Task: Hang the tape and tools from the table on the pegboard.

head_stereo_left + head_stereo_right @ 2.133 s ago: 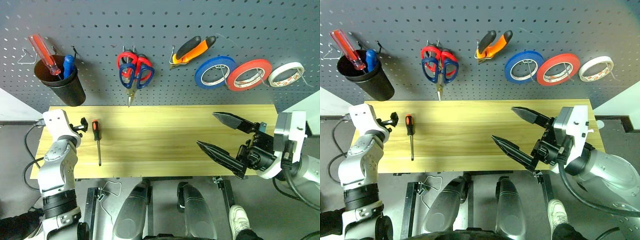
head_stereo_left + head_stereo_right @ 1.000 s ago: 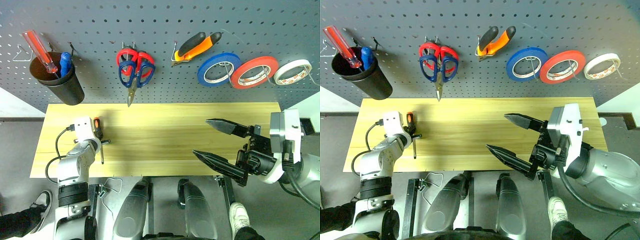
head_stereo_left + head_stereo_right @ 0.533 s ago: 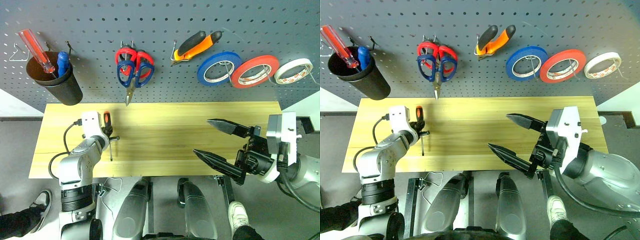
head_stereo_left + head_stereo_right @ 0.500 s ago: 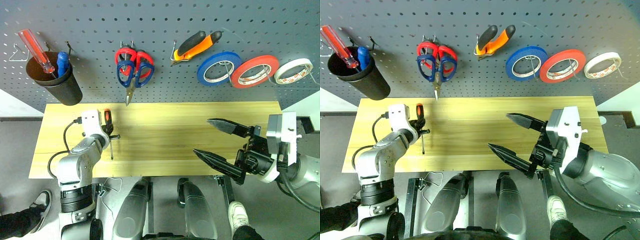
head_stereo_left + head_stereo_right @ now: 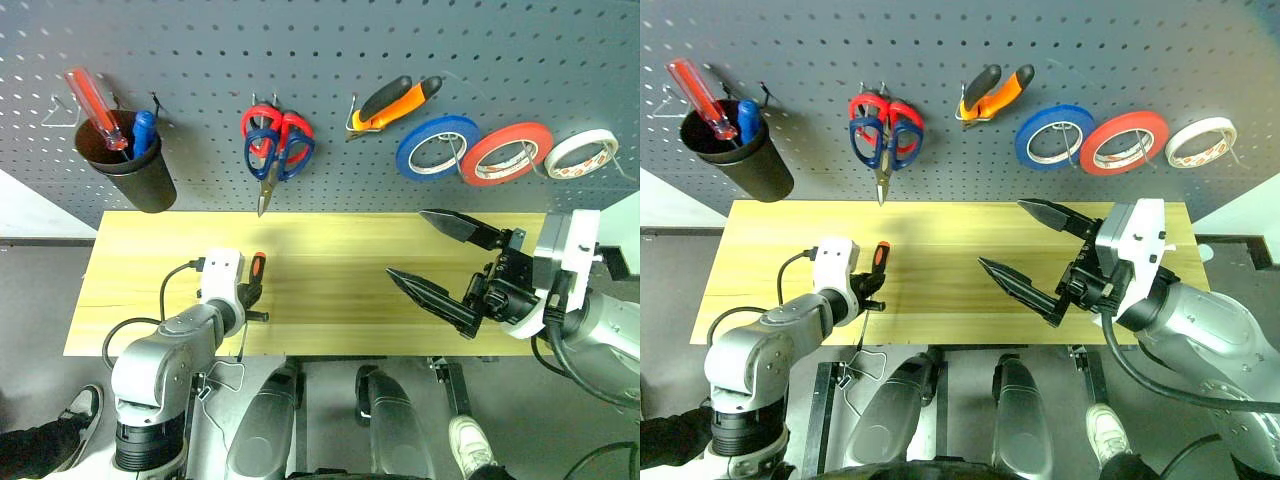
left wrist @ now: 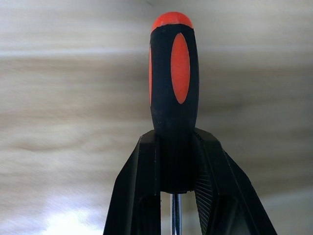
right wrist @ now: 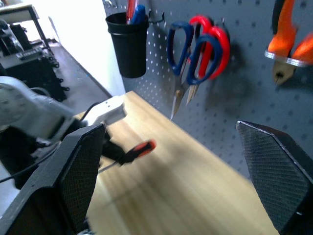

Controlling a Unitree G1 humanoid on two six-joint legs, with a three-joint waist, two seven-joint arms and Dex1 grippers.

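The left gripper [image 6: 176, 181] is held low over the near left part of the table [image 5: 330, 260], its fingers clamped on the lower end of the screwdriver [image 5: 256, 270] handle. The orange-and-black handle is seen pointing toward the pegboard [image 5: 320, 60], the thin shaft running back between the fingers. The right gripper [image 5: 440, 260] is held above the table's right side, spread wide and holding nothing. The red tape [image 5: 505, 153], scissors [image 5: 277, 150] and pliers [image 5: 392, 102] are seen hanging on the pegboard.

I see a dark grey pegboard [image 5: 320, 60] dotted with small holes, a pale yellow wood-grain table [image 5: 330, 270], a red tape [image 5: 504, 153] beside a blue roll [image 5: 436, 147], and an orange-and-black screwdriver [image 6: 174, 83].
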